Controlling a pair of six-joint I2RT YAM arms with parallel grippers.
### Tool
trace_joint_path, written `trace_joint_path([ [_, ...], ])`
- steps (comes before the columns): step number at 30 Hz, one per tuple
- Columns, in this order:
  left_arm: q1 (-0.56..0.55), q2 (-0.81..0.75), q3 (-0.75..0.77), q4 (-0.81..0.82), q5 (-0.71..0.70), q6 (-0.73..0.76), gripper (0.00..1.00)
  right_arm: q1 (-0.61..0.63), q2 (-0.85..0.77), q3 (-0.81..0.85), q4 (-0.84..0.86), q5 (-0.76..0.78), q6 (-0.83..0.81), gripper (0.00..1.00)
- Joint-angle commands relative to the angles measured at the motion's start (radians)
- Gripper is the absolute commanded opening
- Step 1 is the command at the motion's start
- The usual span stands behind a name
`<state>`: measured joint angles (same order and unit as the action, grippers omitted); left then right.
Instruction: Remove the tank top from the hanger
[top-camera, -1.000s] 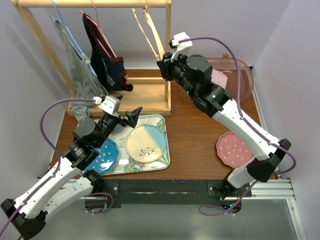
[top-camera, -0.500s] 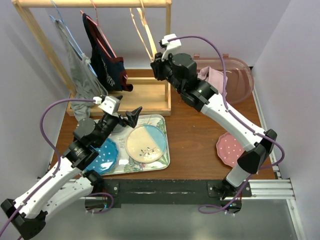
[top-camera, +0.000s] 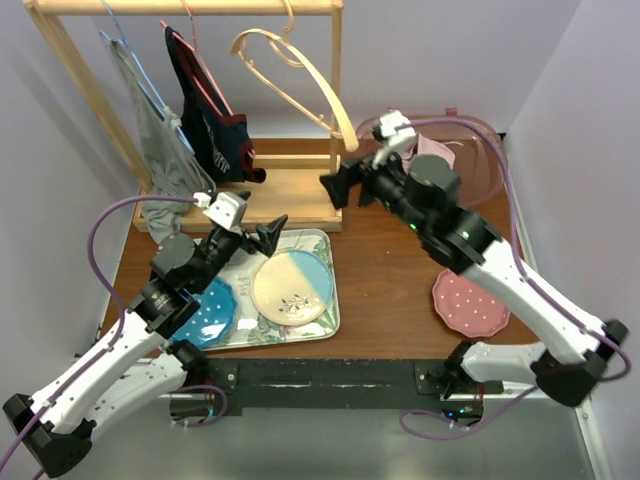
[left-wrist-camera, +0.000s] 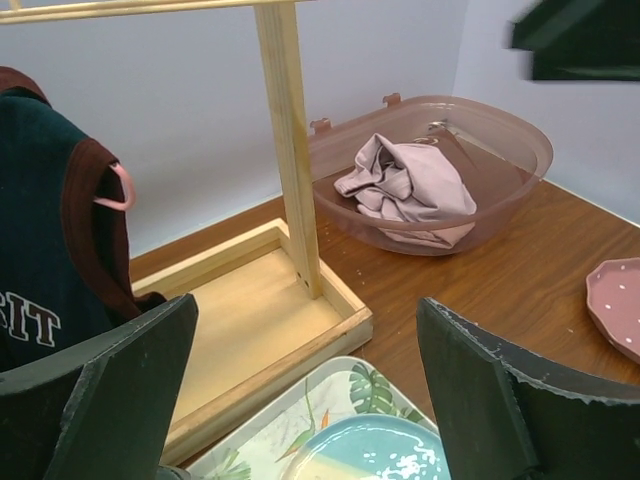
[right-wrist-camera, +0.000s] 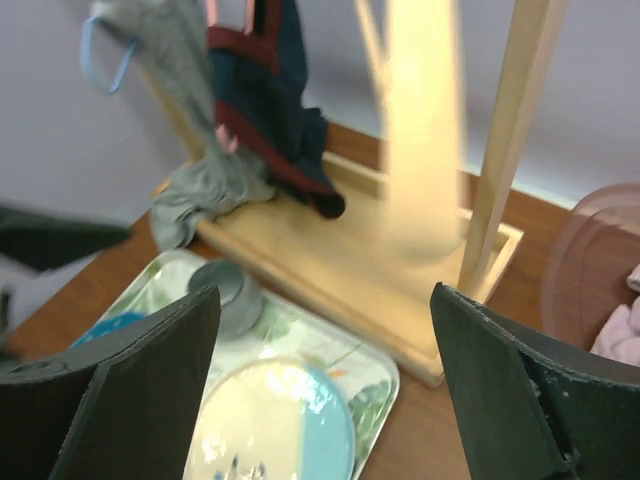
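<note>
A bare wooden hanger (top-camera: 300, 85) hangs on the rack's top rail, swung sideways; it is a pale blur (right-wrist-camera: 420, 130) in the right wrist view. My right gripper (top-camera: 335, 190) (right-wrist-camera: 325, 320) stands open and empty just below and right of it, apart from it. A crumpled pink garment (top-camera: 432, 150) (left-wrist-camera: 405, 190) lies in the pink basin (top-camera: 490, 150). A navy tank top (top-camera: 210, 130) (right-wrist-camera: 265, 110) hangs on a pink hanger, with a grey one (top-camera: 160, 140) on a blue hanger to its left. My left gripper (top-camera: 270, 232) (left-wrist-camera: 305, 330) is open over the tray.
The wooden rack's base frame (top-camera: 290, 195) sits at the back left. A leaf-print tray (top-camera: 325, 300) holds a cream-and-blue plate (top-camera: 292, 286), a blue plate (top-camera: 208, 312) and a grey cup (right-wrist-camera: 225, 290). A pink dotted plate (top-camera: 470, 300) lies near the right front.
My right gripper has opened, let go of the wooden hanger, and drawn back right and down. The hanger has swung sideways. The left arm has hardly moved.
</note>
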<state>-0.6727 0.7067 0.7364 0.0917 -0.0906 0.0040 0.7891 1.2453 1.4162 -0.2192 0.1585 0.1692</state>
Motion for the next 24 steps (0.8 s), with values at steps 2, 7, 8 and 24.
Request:
trace_joint_path([
  [2, 0.004, 0.086, 0.128, -0.012, -0.118, 0.013, 0.94, 0.001, -0.206, -0.232, -0.009, -0.216, 0.091, 0.94],
  [7, 0.008, 0.221, 0.369, -0.149, -0.213, 0.036, 0.89, -0.001, -0.398, -0.414, 0.017, -0.270, 0.138, 0.92],
  [8, 0.016, 0.268, 0.406, -0.168, -0.239, 0.031, 0.87, -0.001, -0.414, -0.422, 0.017, -0.267, 0.133, 0.91],
  [24, 0.377, 0.645, 0.903, -0.369, -0.069, -0.147, 0.64, 0.001, -0.503, -0.436, -0.075, -0.209, 0.173, 0.85],
])
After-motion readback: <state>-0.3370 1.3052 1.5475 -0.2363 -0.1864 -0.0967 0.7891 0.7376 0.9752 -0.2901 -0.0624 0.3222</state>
